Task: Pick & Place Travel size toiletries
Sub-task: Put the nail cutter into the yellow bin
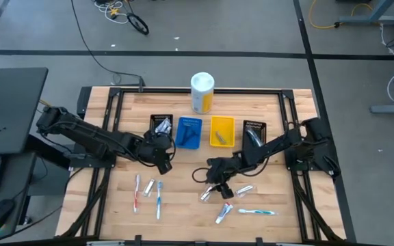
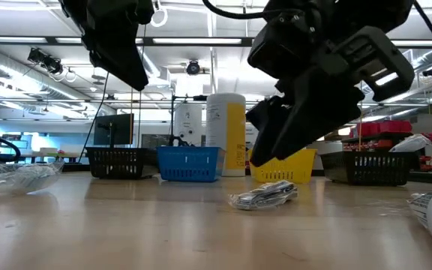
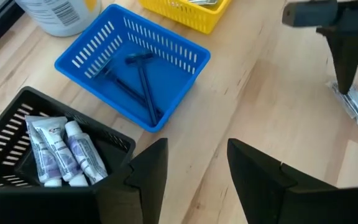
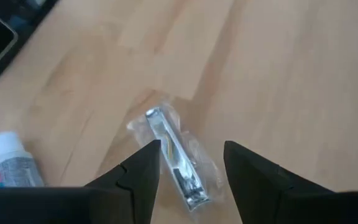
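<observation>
High view first: the right gripper (image 1: pixel 215 183) is seen hanging low over the middle of the worktop, fingers spread and nothing held, right above a small clear-wrapped packet (image 4: pixel 174 157) lying flat on the wood (a slim metal item can be made out inside the wrapper). A white tube (image 4: pixel 14 165) is spotted close by on the wood. The left gripper (image 3: pixel 194 171) is parked over the near edge of the black bin (image 3: pixel 17 134), also partly open with nothing in it. Several tubes (image 3: pixel 59 149) are already stacked in that bin, and dark blue razors (image 3: pixel 138 84) are laid in the blue bin (image 1: pixel 189 132) beside it. Toothbrushes and more wrapped packets are scattered toward the front edge.
</observation>
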Motion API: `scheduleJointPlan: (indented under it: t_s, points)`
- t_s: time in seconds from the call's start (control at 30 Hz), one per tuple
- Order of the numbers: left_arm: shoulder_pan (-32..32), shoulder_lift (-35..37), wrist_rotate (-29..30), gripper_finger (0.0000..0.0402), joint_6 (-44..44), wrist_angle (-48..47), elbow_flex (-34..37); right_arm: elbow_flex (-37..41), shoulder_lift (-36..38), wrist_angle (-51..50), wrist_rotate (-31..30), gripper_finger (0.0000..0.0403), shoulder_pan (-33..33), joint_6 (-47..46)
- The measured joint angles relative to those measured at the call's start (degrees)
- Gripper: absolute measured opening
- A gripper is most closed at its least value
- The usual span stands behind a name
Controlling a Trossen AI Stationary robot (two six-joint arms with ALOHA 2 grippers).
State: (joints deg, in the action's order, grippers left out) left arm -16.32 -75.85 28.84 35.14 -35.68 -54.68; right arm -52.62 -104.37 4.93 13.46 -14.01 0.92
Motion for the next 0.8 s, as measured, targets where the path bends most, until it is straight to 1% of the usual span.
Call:
scheduleJointPlan:
  t_s: [0.1, 0.17, 0.27, 0.4, 0.47, 0.57, 0.73, 0.8]
  points:
    - [0.00, 0.00, -0.04, 0.0174, 0.07, 0.00, 0.00, -0.02, -1.35, 2.12, 1.97, 0.0185, 0.10, 1.22]
    - [0.00, 0.00, 0.02, 0.0174, 0.00, 0.00, 0.00, -0.02, -2.56, 2.13, 2.05, 0.0185, -0.13, 3.25]
    - [0.00, 0.00, 0.02, 0.0174, 0.04, 0.13, 0.02, -0.02, -4.42, 2.24, 0.03, 0.0185, -0.39, 5.33]
    - [0.00, -0.02, 0.00, 0.0174, 0.04, 0.12, 0.04, -0.16, -6.13, 2.92, -0.67, 0.0184, -0.40, 6.43]
    - [0.00, -0.02, 0.12, 0.0174, 0.02, 0.11, 0.04, -0.20, -6.55, 2.57, -1.33, 0.0177, -0.42, 7.04]
    - [0.00, -0.02, 0.22, 0.0174, -0.03, 0.09, 0.04, -0.20, -6.65, 2.50, -1.53, 0.0152, -0.38, 8.29]
    - [0.00, -0.02, 0.31, 0.0174, -0.09, 0.11, 0.04, -0.20, -6.73, 2.65, -1.73, 0.0089, -0.06, 8.79]
    - [0.00, -0.02, 0.42, 0.0174, -0.16, 0.11, 0.04, -0.20, -6.59, 2.53, -1.22, 0.0069, 0.26, 8.47]
